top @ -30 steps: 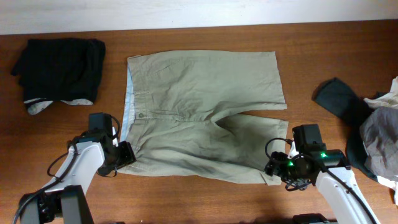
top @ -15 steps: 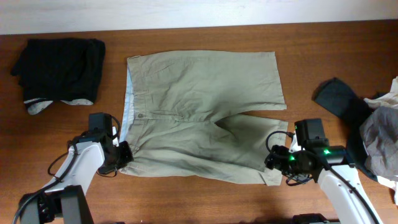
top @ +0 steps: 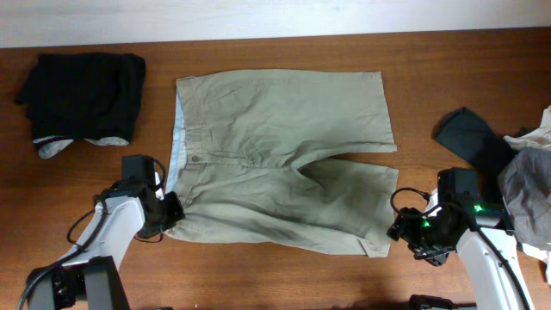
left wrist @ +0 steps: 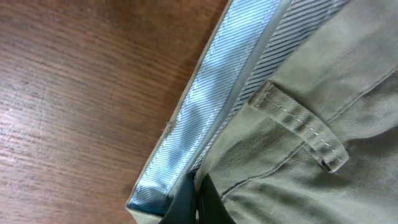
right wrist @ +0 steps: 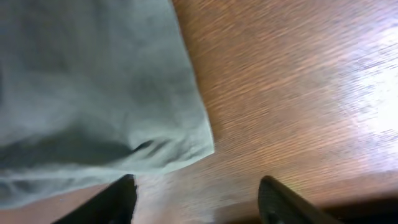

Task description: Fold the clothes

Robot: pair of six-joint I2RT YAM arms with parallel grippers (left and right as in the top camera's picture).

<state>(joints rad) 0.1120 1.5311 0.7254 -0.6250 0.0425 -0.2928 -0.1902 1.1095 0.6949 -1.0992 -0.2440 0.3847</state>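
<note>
Jaws of the left gripper (left wrist: 194, 204) are clamped on the near waistband corner of the shorts (top: 284, 146), which lie flat mid-table. Right gripper (right wrist: 196, 194) stands open just off the leg-hem corner, bare table (top: 284, 280) beneath it. A second ago it sat over that hem.

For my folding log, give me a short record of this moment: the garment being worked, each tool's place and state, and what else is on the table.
garment: khaki shorts, spread flat, waistband to the robot's left
left tool: shut on the waistband corner nearest the robot
right tool: open, at the hem corner of the nearer leg, not gripping
other clothes: black garment at far left; dark and grey-white pile at right edge
surface: wooden table
</note>
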